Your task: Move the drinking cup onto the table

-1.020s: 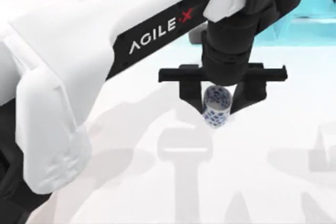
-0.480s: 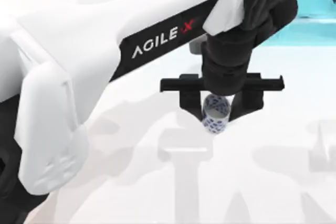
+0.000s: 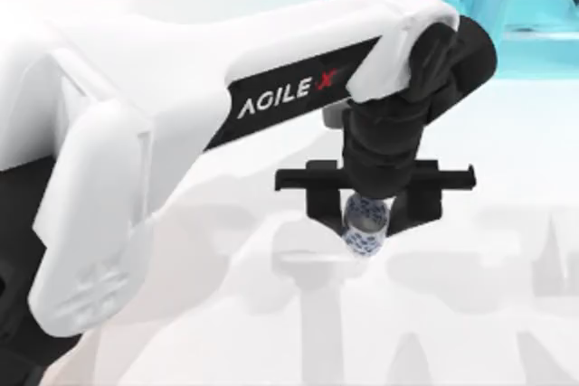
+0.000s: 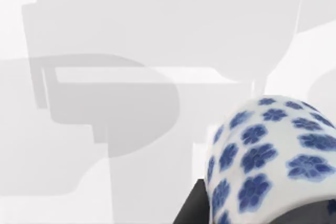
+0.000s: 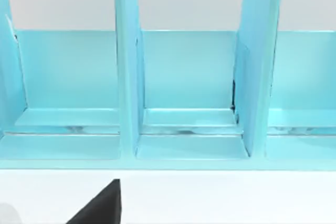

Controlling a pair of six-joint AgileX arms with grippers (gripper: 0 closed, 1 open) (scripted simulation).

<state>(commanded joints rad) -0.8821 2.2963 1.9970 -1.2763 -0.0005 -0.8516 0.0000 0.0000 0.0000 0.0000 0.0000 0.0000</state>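
The drinking cup (image 3: 365, 226), white with blue flowers, hangs upright between the black fingers of my left gripper (image 3: 371, 214), which is shut on it. The long white left arm reaches in from the left over the middle of the white table (image 3: 507, 314). Its shadow lies on the table just under the cup. In the left wrist view the cup (image 4: 273, 156) is close, with the bare table (image 4: 105, 35) beyond it. A black part of my right gripper (image 5: 100, 205) shows in the right wrist view, facing the shelf.
A light-blue shelf unit (image 3: 534, 6) stands along the table's back right. In the right wrist view its open compartments (image 5: 189, 93) are split by upright dividers. The arms' grey shadows lie across the white tabletop in front.
My left gripper has carried the cup toward the table's front and lower. The cup looks smaller and sits closer to its shadow.
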